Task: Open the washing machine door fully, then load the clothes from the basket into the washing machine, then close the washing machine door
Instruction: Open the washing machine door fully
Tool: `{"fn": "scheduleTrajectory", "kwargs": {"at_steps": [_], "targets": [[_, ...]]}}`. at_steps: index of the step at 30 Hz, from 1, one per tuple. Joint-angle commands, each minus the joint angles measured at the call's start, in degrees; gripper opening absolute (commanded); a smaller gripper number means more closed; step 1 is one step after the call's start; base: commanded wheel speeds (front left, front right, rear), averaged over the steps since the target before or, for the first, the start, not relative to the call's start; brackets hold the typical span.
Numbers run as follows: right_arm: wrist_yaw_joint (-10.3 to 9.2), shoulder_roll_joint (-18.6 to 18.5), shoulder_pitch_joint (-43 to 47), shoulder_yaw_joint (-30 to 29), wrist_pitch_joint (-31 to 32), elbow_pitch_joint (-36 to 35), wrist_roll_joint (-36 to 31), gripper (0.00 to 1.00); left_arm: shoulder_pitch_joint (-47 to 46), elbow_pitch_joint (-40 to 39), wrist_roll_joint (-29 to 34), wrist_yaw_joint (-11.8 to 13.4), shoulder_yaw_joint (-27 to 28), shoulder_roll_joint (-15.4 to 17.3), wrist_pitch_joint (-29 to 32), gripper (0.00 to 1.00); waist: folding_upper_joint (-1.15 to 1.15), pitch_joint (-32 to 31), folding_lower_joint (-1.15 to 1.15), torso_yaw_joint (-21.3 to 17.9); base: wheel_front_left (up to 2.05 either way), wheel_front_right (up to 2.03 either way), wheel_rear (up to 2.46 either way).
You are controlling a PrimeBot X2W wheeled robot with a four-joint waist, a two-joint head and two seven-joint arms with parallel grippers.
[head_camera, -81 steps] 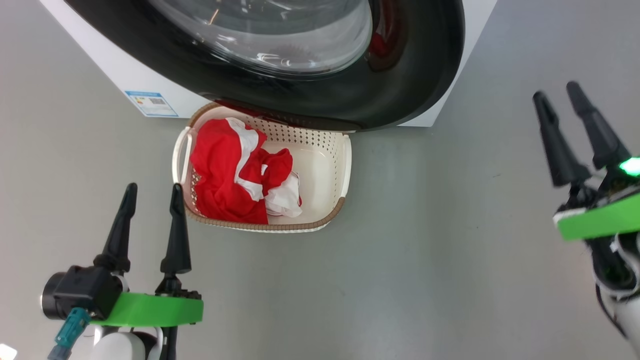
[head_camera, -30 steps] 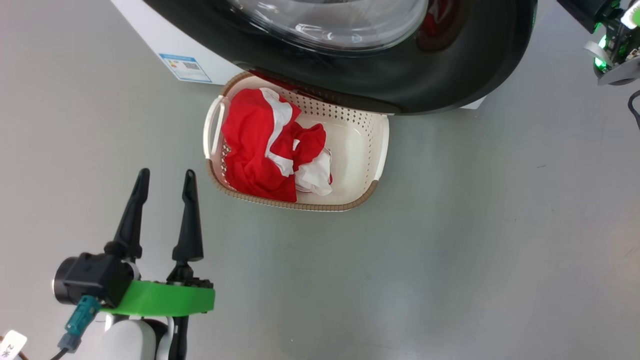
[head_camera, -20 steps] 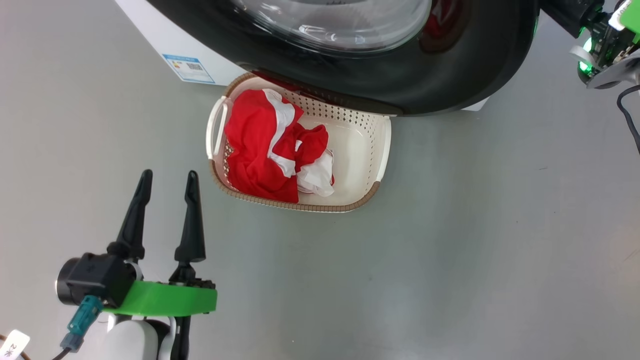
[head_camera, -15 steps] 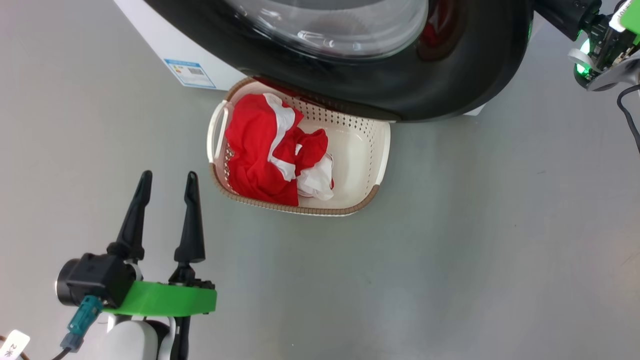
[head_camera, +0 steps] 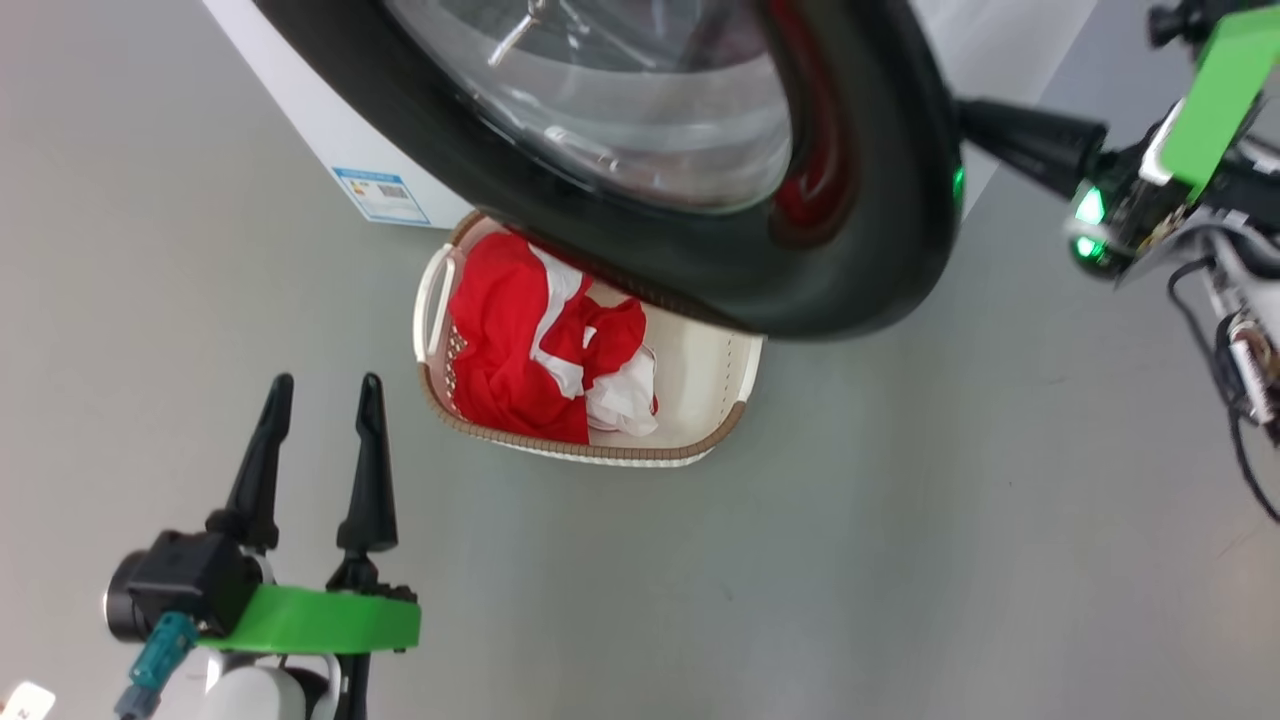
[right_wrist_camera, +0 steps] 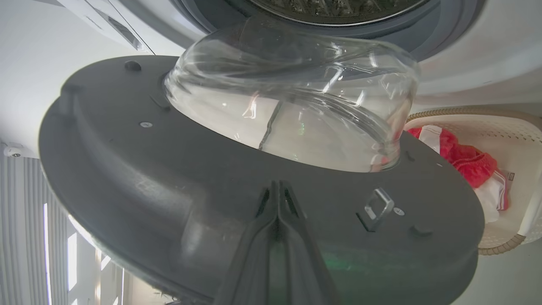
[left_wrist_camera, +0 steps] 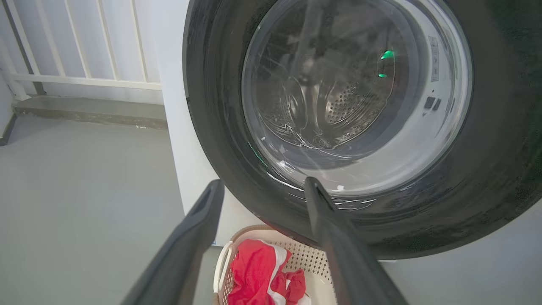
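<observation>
Okay so the washing machine door stands partly swung out from the washing machine, and the right gripper is right at it: in the right wrist view the fingers are pressed together with nothing between them, tips up against the door's grey inner face just below the bulging glass bowl. From the head view that right arm reaches in from the upper right, lying nearly level, with the dark fingers meeting the door's outer edge. The basket sits on the floor tucked under the door and close to the front of the machine, with the clothes bunched in its left half. The left gripper hangs low at the lower left, fingers apart and empty, pointing up toward the basket's near left corner but clear of it.
</observation>
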Motion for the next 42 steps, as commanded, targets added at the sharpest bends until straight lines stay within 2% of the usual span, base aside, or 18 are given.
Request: {"fn": "scheduleTrajectory", "kwargs": {"at_steps": [1,10,24,42], "targets": [[0.1,0.8,2.0,0.6,0.9,-1.9,0.2,0.0,0.8,-0.9,0.2,-0.1,2.1,1.1,-0.5,1.0,0.0,-0.6,0.0,0.0,0.0,0.0,0.0],[0.1,2.0,7.5,2.4,3.1,-7.3,-0.3,0.0,2.8,0.0,0.6,-0.7,3.2,1.1,-0.5,1.0,0.0,-4.0,0.0,1.0,0.0,0.0,0.0],[0.1,4.0,15.6,5.0,4.4,-12.8,1.0,0.0,5.6,1.7,0.9,-1.9,5.5,1.1,-0.5,1.0,0.0,-8.9,0.0,6.0,0.0,0.0,0.0],[0.1,8.0,18.7,8.6,4.9,-17.6,2.0,0.0,6.1,3.2,0.7,-2.4,5.6,1.1,-0.5,1.0,0.0,-10.6,0.0,10.8,0.0,0.0,0.0]]}}
